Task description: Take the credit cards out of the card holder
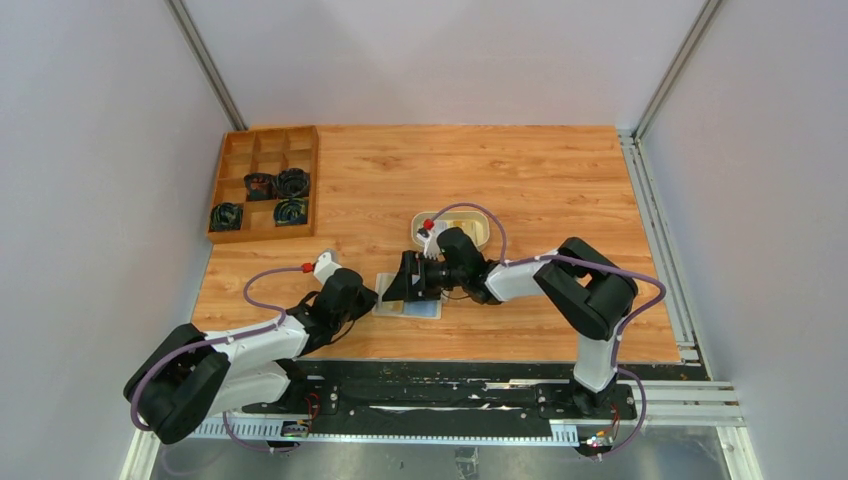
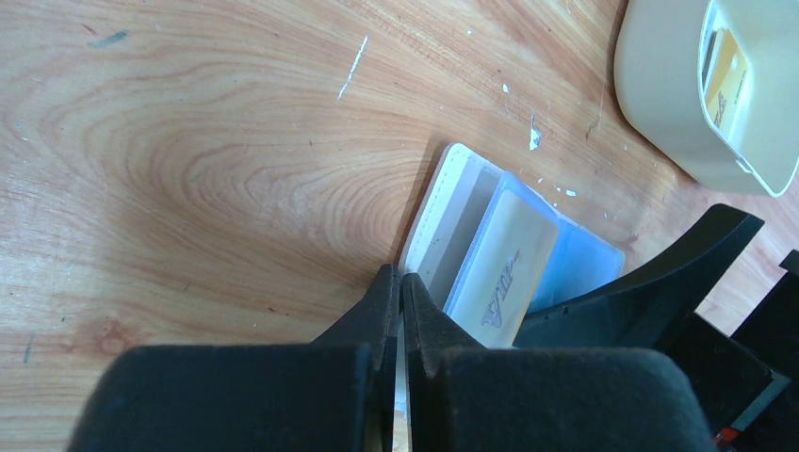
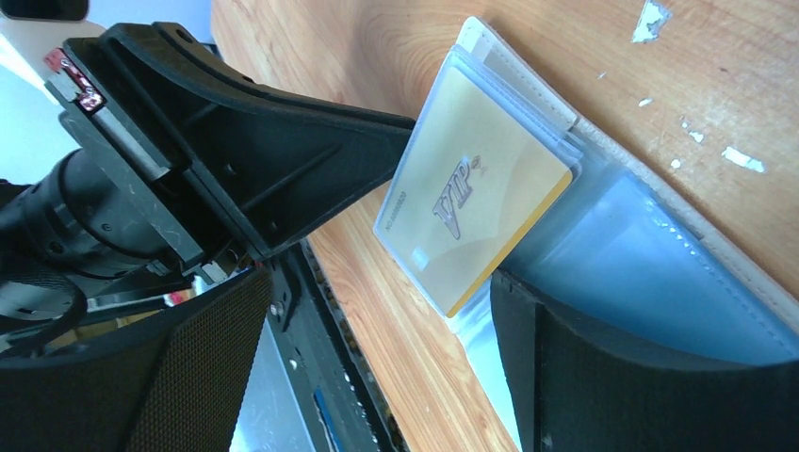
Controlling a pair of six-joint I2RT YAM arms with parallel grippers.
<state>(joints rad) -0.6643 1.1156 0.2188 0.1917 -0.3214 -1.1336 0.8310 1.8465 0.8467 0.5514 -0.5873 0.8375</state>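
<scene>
1. Your left gripper fills the bottom of its wrist view, its two fingers clenched together on the cream corner of the card holder.
2. You will find the card holder lying open on the table, toward 6 o'clock on the wood, near the front edge and between both arms.
3. One credit card, yellow with "VIP" print, sticks partly out of a pale blue pocket, pointing toward 4 o'clock in the right wrist view.
4. Your right gripper is spread wide. One finger rests on the blue pocket, the other stands clear, and the card's free end lies ungripped between them.
5. At 1 o'clock from the holder sits a cream tray with a second credit card inside.
6. At the table's 10 o'clock corner you have a wooden divided box holding dark coils.
</scene>
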